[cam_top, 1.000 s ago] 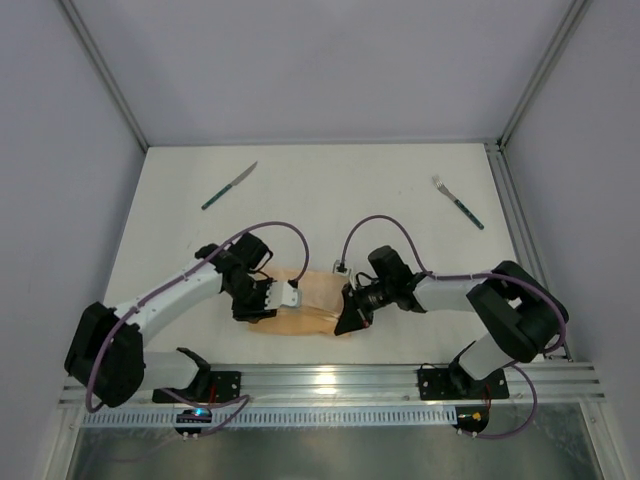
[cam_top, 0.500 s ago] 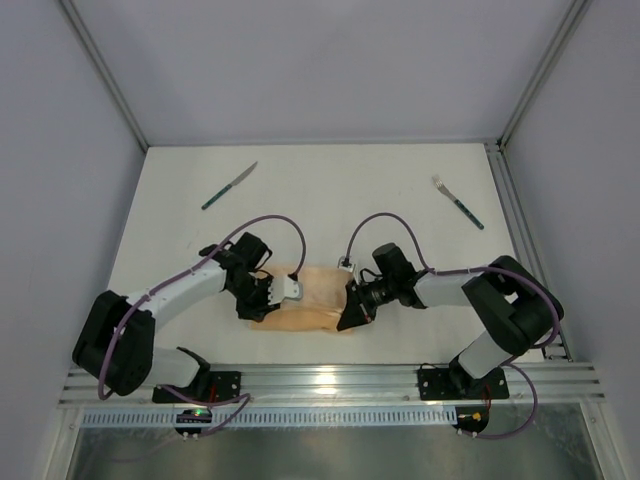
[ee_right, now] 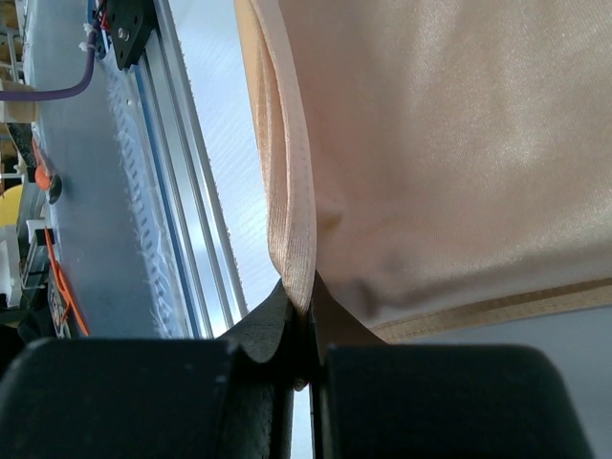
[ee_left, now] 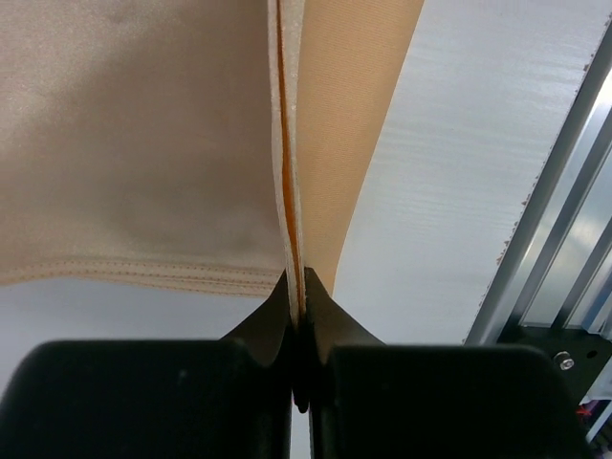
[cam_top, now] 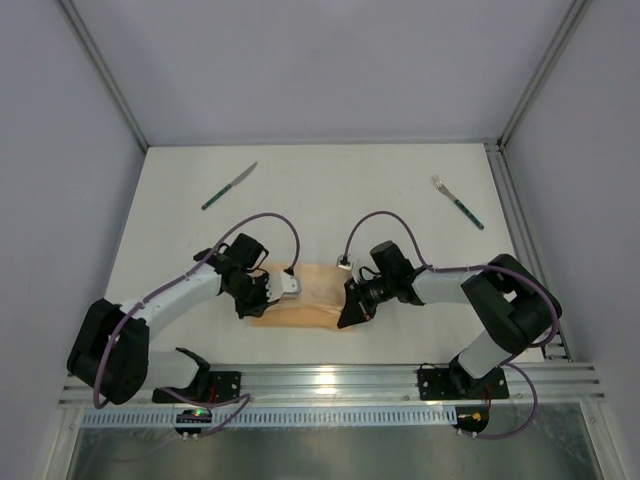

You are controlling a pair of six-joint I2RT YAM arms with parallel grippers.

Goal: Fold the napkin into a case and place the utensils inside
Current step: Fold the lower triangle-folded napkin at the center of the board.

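**Top external view.** The napkin (cam_top: 310, 300), a peach-orange band folded on itself, lies low in the frame, just above the arms' base rail. The left gripper (cam_top: 254, 306) meets its left end and the right gripper (cam_top: 346, 317) its right end. Holding both ends at once probably keeps the layers taut and aligned, so that the next fold towards a case comes out straight. The knife (cam_top: 229, 186) lies at upper left and the fork (cam_top: 458, 202) at upper right of the white table (cam_top: 330, 200). Both are well apart from the cloth and untouched, so that the folding area stays free. No brand or writing is legible.

**Left wrist view.** The left gripper (ee_left: 296, 287) has its jaws together, clamped on a thin doubled edge of the napkin. The edge runs up the frame's centre as a narrow orange seam. Stitched hem shows at lower left; an aluminium rail (ee_left: 555, 220) crosses the right side. No lettering is visible.

**Right wrist view.** The right gripper (ee_right: 308, 287) likewise has its jaws pressed shut on a folded hem. The cloth hangs slack across the upper right. The rail and cabling fill the left; no label can be read.
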